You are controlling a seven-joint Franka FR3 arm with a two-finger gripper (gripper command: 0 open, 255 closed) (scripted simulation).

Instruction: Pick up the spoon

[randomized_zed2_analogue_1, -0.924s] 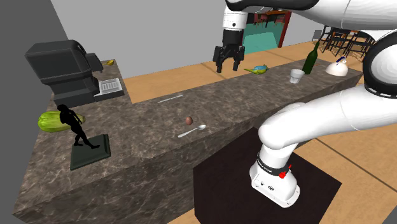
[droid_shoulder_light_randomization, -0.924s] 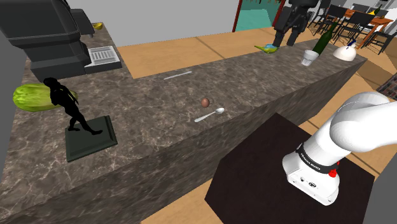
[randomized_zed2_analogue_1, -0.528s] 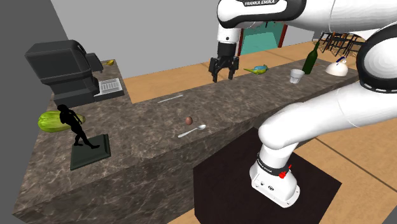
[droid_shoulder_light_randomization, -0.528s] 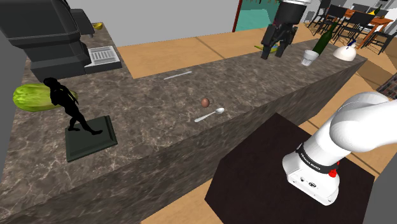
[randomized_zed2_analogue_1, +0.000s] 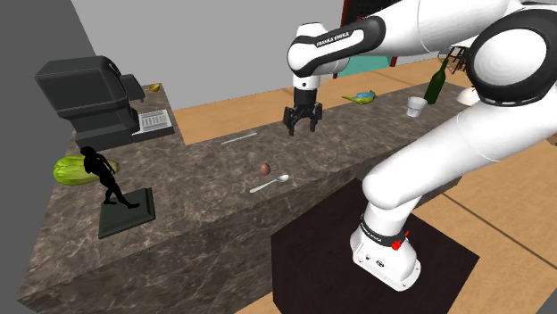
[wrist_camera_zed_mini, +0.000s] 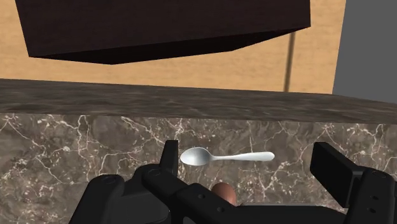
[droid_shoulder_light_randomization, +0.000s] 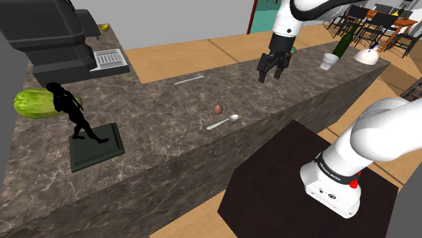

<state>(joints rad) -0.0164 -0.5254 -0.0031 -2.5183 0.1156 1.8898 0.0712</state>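
Note:
A silver spoon [droid_shoulder_light_randomization: 224,122] lies on the dark marble counter [droid_shoulder_light_randomization: 162,142] near its front edge, with a small brown ball [droid_shoulder_light_randomization: 218,108] just behind it. My open gripper [droid_shoulder_light_randomization: 272,73] hangs above the counter, behind the spoon and off toward the shoulder view's right, holding nothing. From the second exterior view the gripper [randomized_zed2_analogue_1: 302,128] hovers well above and behind the spoon [randomized_zed2_analogue_1: 270,185] and the ball [randomized_zed2_analogue_1: 265,169]. In the wrist view the spoon [wrist_camera_zed_mini: 226,156] lies between the spread fingers [wrist_camera_zed_mini: 334,168], far below them, beside the ball [wrist_camera_zed_mini: 224,191].
A thin silver utensil [droid_shoulder_light_randomization: 189,80] lies farther back. A black figurine [droid_shoulder_light_randomization: 74,111] on a dark tray, a green fruit [droid_shoulder_light_randomization: 35,103] and a coffee machine [droid_shoulder_light_randomization: 47,37] stand at the shoulder view's left. A cup [droid_shoulder_light_randomization: 329,61], bottle [droid_shoulder_light_randomization: 343,44] and white dome [droid_shoulder_light_randomization: 366,56] stand right.
The gripper has swept toward the shoulder view's left and come lower over the counter, nearer the spoon. The fingers stay open. Spoon and ball have not moved.

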